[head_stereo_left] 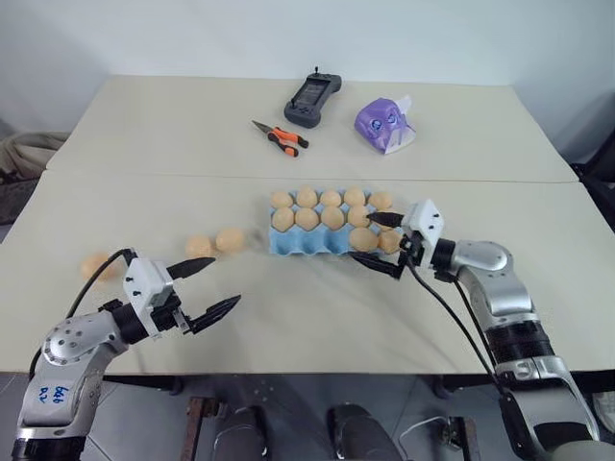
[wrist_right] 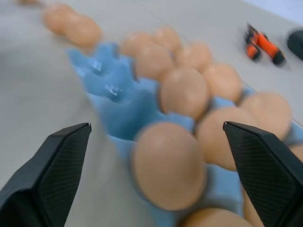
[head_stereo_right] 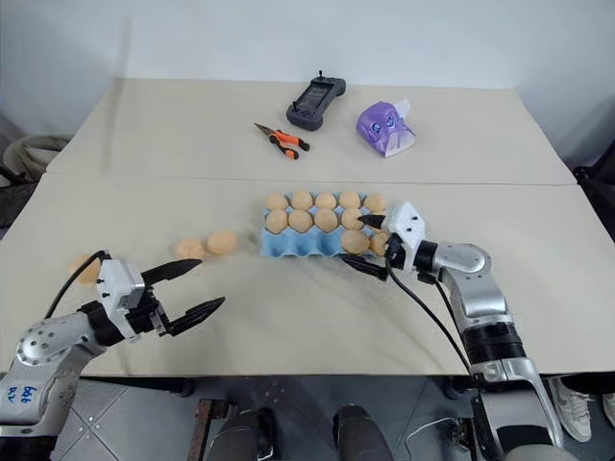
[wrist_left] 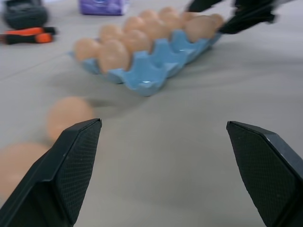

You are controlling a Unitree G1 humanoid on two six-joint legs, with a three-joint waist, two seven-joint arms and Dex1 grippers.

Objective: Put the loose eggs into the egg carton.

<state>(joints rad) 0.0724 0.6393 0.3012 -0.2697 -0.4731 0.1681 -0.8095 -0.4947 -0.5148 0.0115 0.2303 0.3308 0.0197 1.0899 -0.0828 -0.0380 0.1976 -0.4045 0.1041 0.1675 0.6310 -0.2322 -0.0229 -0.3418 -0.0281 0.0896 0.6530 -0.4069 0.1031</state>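
The carton (head_stereo_left: 327,230) sits mid-table with its long axis running across the robot from left to right. Its back and middle rows are full of eggs, and two more sit in the front row at the right end, leaving three front cups bare toward the left. The right gripper (head_stereo_left: 386,246) hangs at that right end with its jaws spread wide on either side of the front-row egg (wrist_right: 169,165) and nothing pinched between them; that egg looks seated in its cup. The left gripper (head_stereo_left: 209,286) hovers low over bare table, also spread and empty. Two loose eggs (head_stereo_left: 216,242) lie touching each other just left of the carton, and a third (head_stereo_left: 96,266) lies farther left, near the table edge. These will be light, stiff-shelled and brittle, I'd judge, and smooth enough to squirt out of a pinch or roll when nudged. The safest hold looks to be a gentle squeeze across the widest part, fingers on opposite sides. The loose ones rest on their sides; which way their long axes point is too fine to tell. Those in the carton stand end-up, except the one between the right gripper's jaws, which lies on its side. Pliers (head_stereo_left: 280,135), a black handset (head_stereo_left: 312,100) and a purple pack (head_stereo_left: 384,123) lie well behind, out of the way.
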